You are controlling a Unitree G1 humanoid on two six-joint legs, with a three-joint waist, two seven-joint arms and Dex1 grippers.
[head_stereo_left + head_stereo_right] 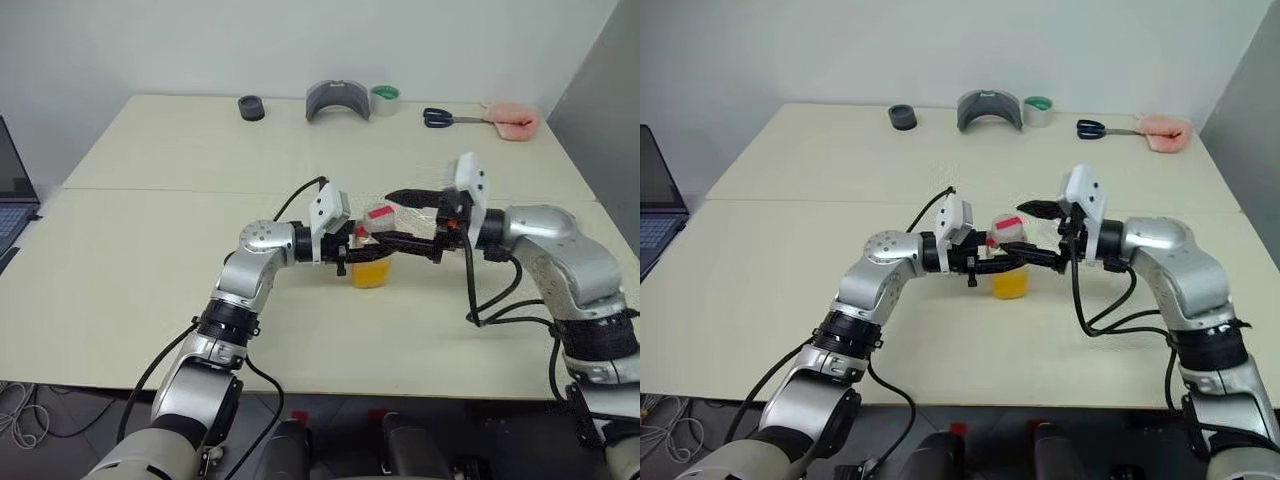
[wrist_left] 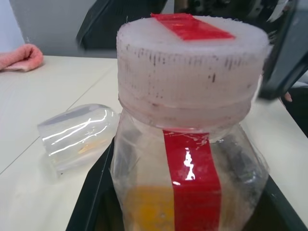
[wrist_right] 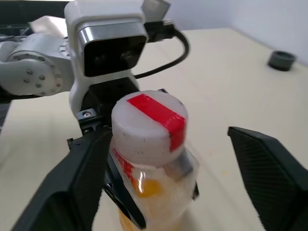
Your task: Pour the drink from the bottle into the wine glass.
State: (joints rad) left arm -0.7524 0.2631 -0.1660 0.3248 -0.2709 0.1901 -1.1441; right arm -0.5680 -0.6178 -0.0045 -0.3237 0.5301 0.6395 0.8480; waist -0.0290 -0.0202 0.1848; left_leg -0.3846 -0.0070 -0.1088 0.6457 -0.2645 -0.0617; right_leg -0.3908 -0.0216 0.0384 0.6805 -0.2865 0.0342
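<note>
The bottle (image 1: 371, 255) stands upright at the table's middle, clear with a red stripe, and its red-and-white cap (image 3: 147, 122) is on. Orange drink (image 1: 370, 273) fills its lower part. My left gripper (image 1: 352, 256) is shut on the bottle's body from the left. My right gripper (image 3: 166, 137) is open, with one finger (image 3: 72, 178) close beside the cap and the other finger (image 3: 269, 168) well apart from it. In the left wrist view the wine glass (image 2: 77, 134) lies on its side on the table beyond the bottle, its stem hidden.
Along the far table edge sit a black ring (image 1: 251, 107), a grey curved piece (image 1: 338, 100), a green tape roll (image 1: 386, 98), scissors (image 1: 450, 117) and a pink cloth (image 1: 513, 120). A laptop (image 1: 10, 190) sits off the table's left side.
</note>
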